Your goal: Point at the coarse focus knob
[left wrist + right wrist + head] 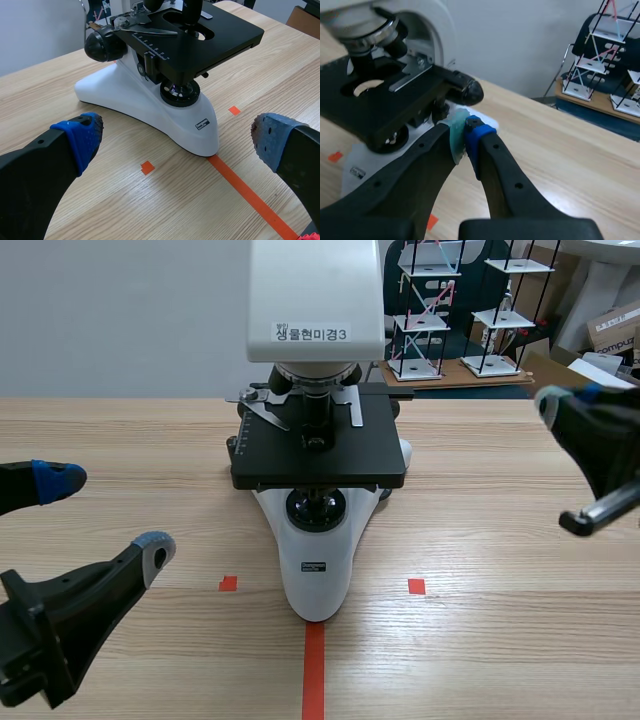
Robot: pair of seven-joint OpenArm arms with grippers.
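We see a white microscope (pixel 315 570) standing mid-table on the pale, grained wooden table (pixel 500 540). Its smooth rounded foot tapers toward the near edge, where a strip of orange-red tape (pixel 314 670) begins. Its flat, matte black stage (pixel 318 455) is square-cornered, with metal clips on top.

The coarse focus knob (pixel 104 46) is a fat, glossy black disc on the microscope's left flank, low beside the stage. In the scene view only its ridged rim shows past the stage's left edge.

The left gripper (pixel 108 515) sits at the near left, well apart from the microscope. Its jaws are spread wide with nothing between them, and its dotted blue pads (pixel 82 135) face each other across the gap. The right gripper (pixel 465 135) hangs at the far right, off the microscope's right side. Its fingers are pressed together, a grey-green pad against a blue one, gripping nothing.

Behind the table stand wire-frame shelf models (pixel 430 310) with white tiers.
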